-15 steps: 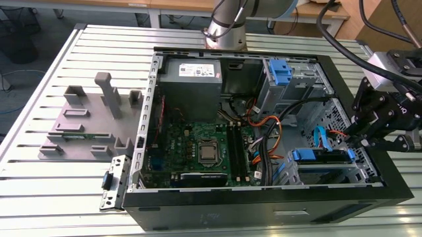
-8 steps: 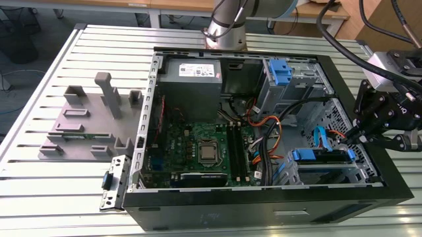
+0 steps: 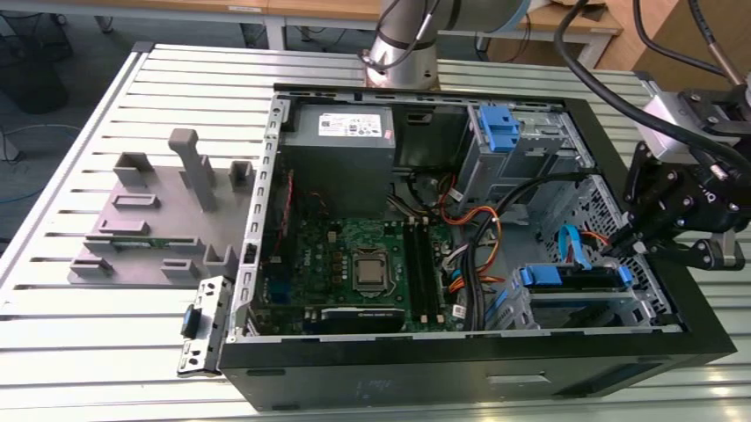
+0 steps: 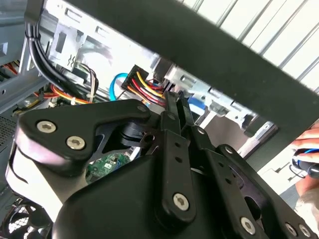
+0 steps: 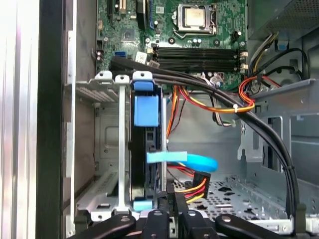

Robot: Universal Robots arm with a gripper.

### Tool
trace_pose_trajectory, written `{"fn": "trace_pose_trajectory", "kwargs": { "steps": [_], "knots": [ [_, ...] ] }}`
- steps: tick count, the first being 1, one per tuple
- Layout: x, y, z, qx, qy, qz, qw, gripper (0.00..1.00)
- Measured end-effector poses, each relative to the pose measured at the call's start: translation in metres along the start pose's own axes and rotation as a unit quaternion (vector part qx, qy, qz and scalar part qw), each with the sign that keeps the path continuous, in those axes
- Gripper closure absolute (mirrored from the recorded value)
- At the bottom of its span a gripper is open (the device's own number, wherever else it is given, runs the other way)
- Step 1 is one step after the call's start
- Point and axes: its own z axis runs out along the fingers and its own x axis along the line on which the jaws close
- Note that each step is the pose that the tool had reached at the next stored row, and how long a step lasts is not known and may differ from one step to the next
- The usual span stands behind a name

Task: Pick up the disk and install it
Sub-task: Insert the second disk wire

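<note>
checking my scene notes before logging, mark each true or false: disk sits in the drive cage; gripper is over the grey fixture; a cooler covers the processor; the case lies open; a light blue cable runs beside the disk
1. The disk sits in the metal drive cage: true, with its blue bracket showing.
2. The gripper is over the grey fixture: false. It is at the case's side on the exterior view's right, close to the drive cage.
3. A cooler covers the processor: false. The processor is bare.
4. The case lies open: true, the motherboard is in plain sight.
5. A light blue cable runs beside the disk: true.
</note>
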Motion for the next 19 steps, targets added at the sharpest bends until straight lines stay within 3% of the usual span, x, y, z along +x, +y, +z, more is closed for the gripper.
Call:
{"fn": "trace_pose_trajectory", "kwargs": {
  "steps": [6,13,19],
  "knots": [
    [0.0033,0.0088,0.0000,0.0042,0.0001,0.000,0.99999,0.83],
    [0.0164,0.0094,-0.0002,0.0042,0.0001,0.000,0.99999,0.83],
    [0.0214,0.0093,0.0043,0.0042,0.0002,0.000,0.99999,0.83]
  ]
}}
